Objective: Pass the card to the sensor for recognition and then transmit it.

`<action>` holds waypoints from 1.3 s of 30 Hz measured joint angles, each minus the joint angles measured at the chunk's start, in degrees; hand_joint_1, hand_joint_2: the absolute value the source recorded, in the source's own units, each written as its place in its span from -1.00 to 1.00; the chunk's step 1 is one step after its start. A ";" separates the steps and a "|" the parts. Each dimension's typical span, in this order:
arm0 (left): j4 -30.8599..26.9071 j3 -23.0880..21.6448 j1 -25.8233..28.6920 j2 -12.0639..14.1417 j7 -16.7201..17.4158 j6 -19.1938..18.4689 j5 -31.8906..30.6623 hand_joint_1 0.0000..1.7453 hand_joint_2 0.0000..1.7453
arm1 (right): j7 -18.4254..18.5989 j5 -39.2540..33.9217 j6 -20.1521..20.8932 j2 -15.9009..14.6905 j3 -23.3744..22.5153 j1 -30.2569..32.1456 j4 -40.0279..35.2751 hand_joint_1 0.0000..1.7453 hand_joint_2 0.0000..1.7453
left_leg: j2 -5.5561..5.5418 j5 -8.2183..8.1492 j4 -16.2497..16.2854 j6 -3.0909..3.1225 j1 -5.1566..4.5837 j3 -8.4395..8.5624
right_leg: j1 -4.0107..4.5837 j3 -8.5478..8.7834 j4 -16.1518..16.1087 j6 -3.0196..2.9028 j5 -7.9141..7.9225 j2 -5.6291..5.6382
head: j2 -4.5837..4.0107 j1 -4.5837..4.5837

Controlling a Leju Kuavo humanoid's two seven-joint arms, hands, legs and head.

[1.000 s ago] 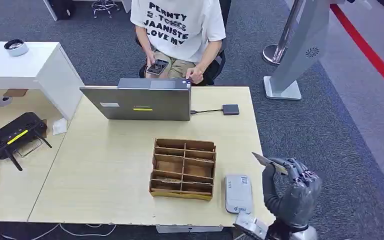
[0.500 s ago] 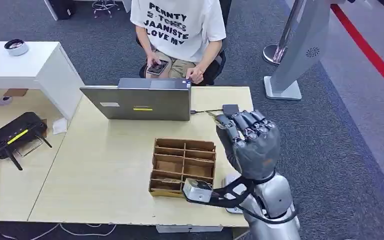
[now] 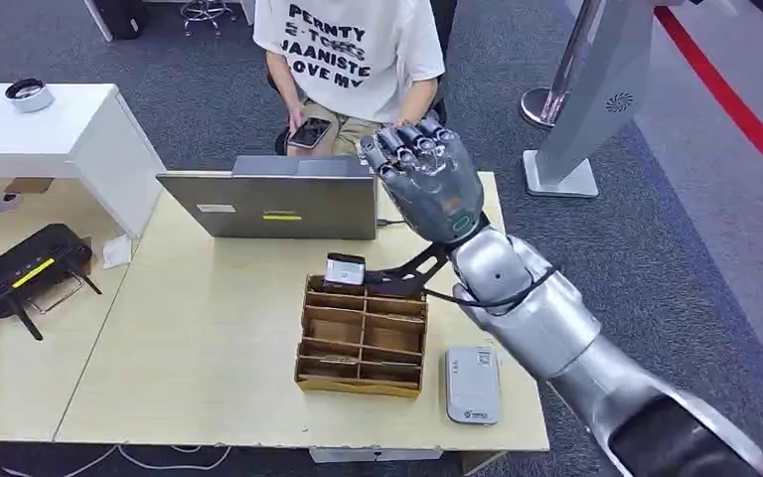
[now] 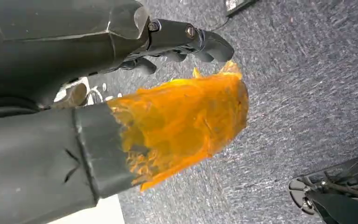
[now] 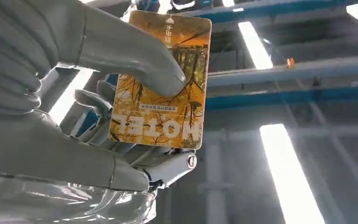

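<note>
As the right hand (image 3: pixel 425 179) rose from beside the reader (image 3: pixel 473 385), it gripped the card (image 5: pixel 162 79).
Scan apparently done; handover to the person (image 3: pixel 353 55) beyond the reader was next.

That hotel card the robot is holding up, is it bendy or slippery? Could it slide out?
The card looks flat and straight-edged under the right hand's thumb, so it is probably stiff plastic. Its printed face looks smooth, so likely somewhat slippery. Thin as it seems, it is probably light, and the pinch should hold it.

Right hand (image 3: pixel 425 179) raised above table (image 3: pixel 209 328), near laptop (image 3: pixel 273 204), sensor (image 3: pixel 473 386) beside cardboard organizer (image 3: pixel 364 336)
</note>
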 joint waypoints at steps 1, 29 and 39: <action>0.00 -0.26 -0.08 0.02 0.00 -0.02 0.00 -1.00 -1.00 | 0.28 0.00 0.00 -0.39 1.19 -1.56 1.77 1.00 1.00 | -0.02 0.00 0.00 0.00 0.01 0.00 | 0.01 0.01 0.00 0.00 0.00 -0.02 | 0.00 0.00; 0.00 -2.91 -0.14 0.48 -1.42 -0.94 0.04 -1.00 -1.00 | 4.35 -0.02 -0.02 -2.95 12.01 -11.70 18.05 1.00 1.00 | 0.00 -0.01 0.00 0.00 0.00 -0.02 | 0.00 -0.05 0.00 0.00 -0.01 0.01 | 0.00 -0.02; 0.00 -2.93 -0.13 0.55 -1.33 -0.94 0.17 -1.00 -1.00 | 6.60 -0.02 -0.02 -2.97 12.10 -11.72 21.28 -1.00 -1.00 | -0.01 0.00 0.00 0.00 0.00 -0.02 | 0.00 -0.02 0.00 0.00 0.00 0.00 | 0.00 0.00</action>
